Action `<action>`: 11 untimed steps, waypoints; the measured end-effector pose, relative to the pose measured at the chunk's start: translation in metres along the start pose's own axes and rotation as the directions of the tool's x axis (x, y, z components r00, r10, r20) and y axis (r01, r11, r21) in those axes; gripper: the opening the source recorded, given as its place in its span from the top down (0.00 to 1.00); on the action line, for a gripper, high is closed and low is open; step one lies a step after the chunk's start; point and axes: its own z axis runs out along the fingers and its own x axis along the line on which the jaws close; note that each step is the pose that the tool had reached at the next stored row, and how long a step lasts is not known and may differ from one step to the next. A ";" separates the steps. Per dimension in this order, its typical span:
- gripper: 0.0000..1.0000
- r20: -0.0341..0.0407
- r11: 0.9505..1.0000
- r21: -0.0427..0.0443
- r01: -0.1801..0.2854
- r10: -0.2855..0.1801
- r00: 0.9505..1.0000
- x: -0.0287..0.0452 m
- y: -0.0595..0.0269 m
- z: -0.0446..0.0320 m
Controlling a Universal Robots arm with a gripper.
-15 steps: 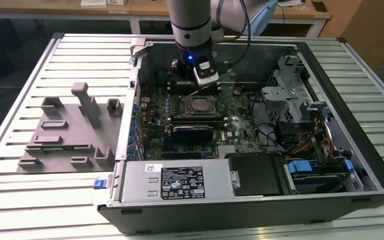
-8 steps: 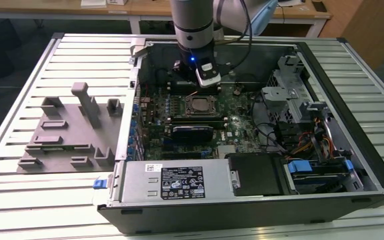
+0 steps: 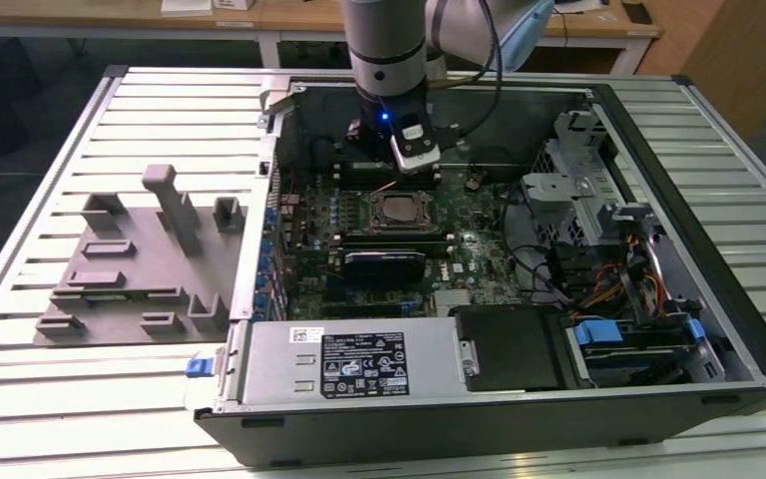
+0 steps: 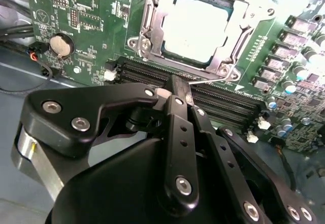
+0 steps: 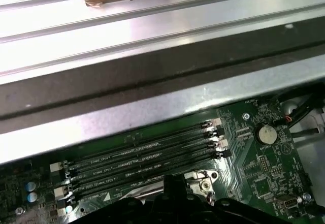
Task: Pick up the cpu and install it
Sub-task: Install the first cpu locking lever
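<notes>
The cpu (image 4: pixel 195 28), a flat square chip with a shiny silver top, lies inside the metal frame of the motherboard socket (image 4: pixel 147 26). In the exterior view the cpu (image 3: pixel 398 212) sits mid-board in the open computer case. My gripper (image 3: pixel 411 168) hangs just behind the socket, over the memory slots (image 4: pixel 152 74). Its black fingers (image 4: pixel 176 102) come together at one tip a little short of the socket frame, shut with nothing between them. The tip of the gripper (image 5: pixel 172 182) also shows over the memory slots (image 5: pixel 142 155) in the first wrist view.
The case (image 3: pixel 490 399) lies open on a slatted metal table (image 3: pixel 157 90). A grey fixture tray (image 3: pixel 144 259) stands at the exterior view's left. Power supply (image 3: pixel 343 364), drive cage (image 3: pixel 582 190) and cables (image 3: pixel 557 269) crowd the board's near and right sides.
</notes>
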 end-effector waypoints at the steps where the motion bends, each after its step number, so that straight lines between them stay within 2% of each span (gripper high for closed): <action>1: 0.89 0.000 1.000 0.000 0.000 0.000 1.000 0.0000 0.0003 0.0007; 11: 0.89 0.003 1.000 0.000 0.005 -0.005 1.000 0.0014 0.0007 0.0098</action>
